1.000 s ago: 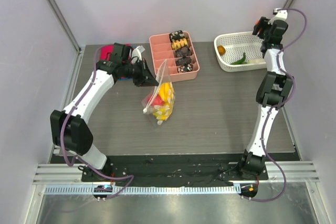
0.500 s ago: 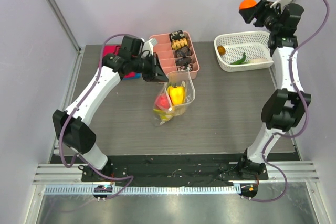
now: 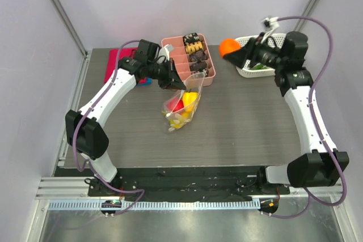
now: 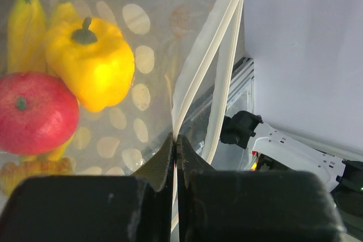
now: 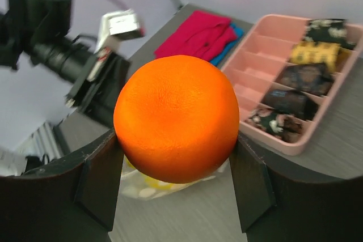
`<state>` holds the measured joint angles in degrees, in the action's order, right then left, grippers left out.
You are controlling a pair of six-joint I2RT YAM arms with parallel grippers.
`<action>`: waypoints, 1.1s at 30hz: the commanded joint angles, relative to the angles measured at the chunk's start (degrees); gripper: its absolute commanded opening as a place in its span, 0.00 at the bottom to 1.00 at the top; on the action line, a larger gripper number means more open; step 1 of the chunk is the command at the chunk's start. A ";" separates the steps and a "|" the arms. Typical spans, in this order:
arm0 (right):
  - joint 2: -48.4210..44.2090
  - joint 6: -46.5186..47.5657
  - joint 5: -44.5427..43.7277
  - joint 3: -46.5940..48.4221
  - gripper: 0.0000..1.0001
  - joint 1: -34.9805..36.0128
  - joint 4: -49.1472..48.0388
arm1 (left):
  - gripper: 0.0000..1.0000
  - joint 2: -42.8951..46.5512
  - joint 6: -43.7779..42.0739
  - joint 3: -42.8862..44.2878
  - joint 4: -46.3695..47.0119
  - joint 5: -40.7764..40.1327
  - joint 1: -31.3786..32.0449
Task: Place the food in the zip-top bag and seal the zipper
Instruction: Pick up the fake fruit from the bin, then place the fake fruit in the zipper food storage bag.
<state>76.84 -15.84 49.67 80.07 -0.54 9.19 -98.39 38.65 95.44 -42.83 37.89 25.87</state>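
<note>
— What's the left gripper (image 4: 176, 143) doing?

— Its black fingers are pinched tight on the rim of the zip-top bag (image 3: 182, 106), right on the zipper (image 4: 207, 63), a pale ribbed strip that curves up from the jaws. The mouth gapes beside it.

— And the bag itself?

— Clear soft film, printed with white oval dots. It hangs slanted from that grip, its lower end down on the grey wood-grain table (image 3: 244, 128), just in front of the pink divided tray (image 3: 176, 55). Inside I can see a glossy yellow pepper (image 4: 93, 63), a red apple (image 4: 34, 111) touching it, and bananas (image 4: 22, 21) behind.

— The other side?

— The right gripper (image 5: 176, 165) clamps an orange (image 5: 176, 118), round with a dimpled peel, one flat dark finger on each flank. It is up in the air, between the tray and the white mesh basket (image 3: 244, 71).

— Anything to read?

— The folded cloths in the tray are patterned, too blurred for words.

— How do the arms sit?

— The left is bent at the elbow, reaching in from the left past a red cloth (image 3: 119, 59). The right stretches leftward over the basket, its wrist roughly level.
</note>
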 commanded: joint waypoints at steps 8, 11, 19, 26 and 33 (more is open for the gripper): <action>-1.78 7.58 -6.94 -1.58 0.01 15.20 7.42 | 0.00 4.52 2.39 1.68 5.65 5.97 0.32; -2.48 6.34 -8.18 -4.12 0.01 17.23 7.77 | 0.00 4.70 2.83 2.73 5.13 6.67 0.32; -3.36 7.39 -12.57 -8.88 0.01 21.19 13.30 | 0.00 5.40 3.18 1.07 5.12 6.67 0.32; -0.82 12.83 -15.83 -7.84 0.01 25.84 20.86 | 0.00 5.14 3.18 0.80 5.47 6.58 0.32; 5.07 17.05 -20.23 -0.98 0.53 29.89 28.95 | 0.00 5.31 3.18 0.19 5.74 6.76 0.32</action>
<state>80.05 -2.79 32.69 73.58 27.81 33.71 -96.14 41.25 95.64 -40.03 41.71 25.91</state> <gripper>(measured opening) 0.708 0.003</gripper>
